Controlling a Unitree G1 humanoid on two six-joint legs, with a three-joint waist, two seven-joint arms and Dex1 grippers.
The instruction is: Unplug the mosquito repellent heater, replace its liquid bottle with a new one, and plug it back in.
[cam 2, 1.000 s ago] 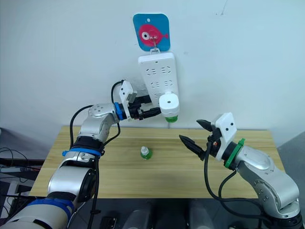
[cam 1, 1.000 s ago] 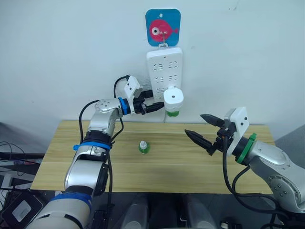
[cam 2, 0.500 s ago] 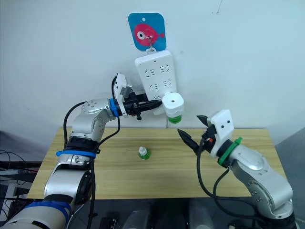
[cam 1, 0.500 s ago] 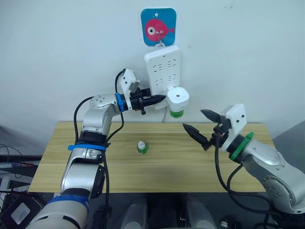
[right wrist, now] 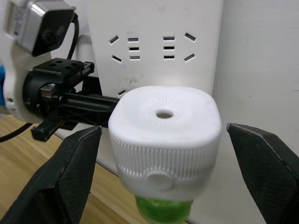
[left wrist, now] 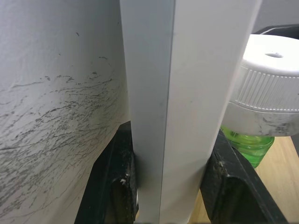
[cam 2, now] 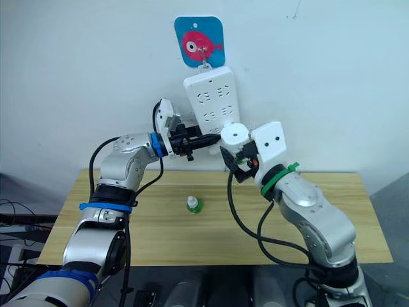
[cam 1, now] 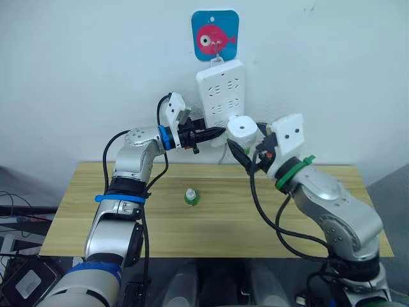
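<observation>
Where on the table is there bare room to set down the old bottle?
The table is bare on both sides of the capped green bottle, out to each end. It is crowded up at the power strip, where the left gripper and right gripper flank the heater.

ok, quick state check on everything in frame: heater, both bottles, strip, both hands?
Heater: plugged into the strip, not yet gripped.
Old bottle: screwed into the heater's base.
New bottle: upright on the table, white cap on.
Power strip: hanging on the wall from a hook.
Left hand: shut on the strip's edge.
Right hand: open, fingers either side of the heater, not touching.
</observation>
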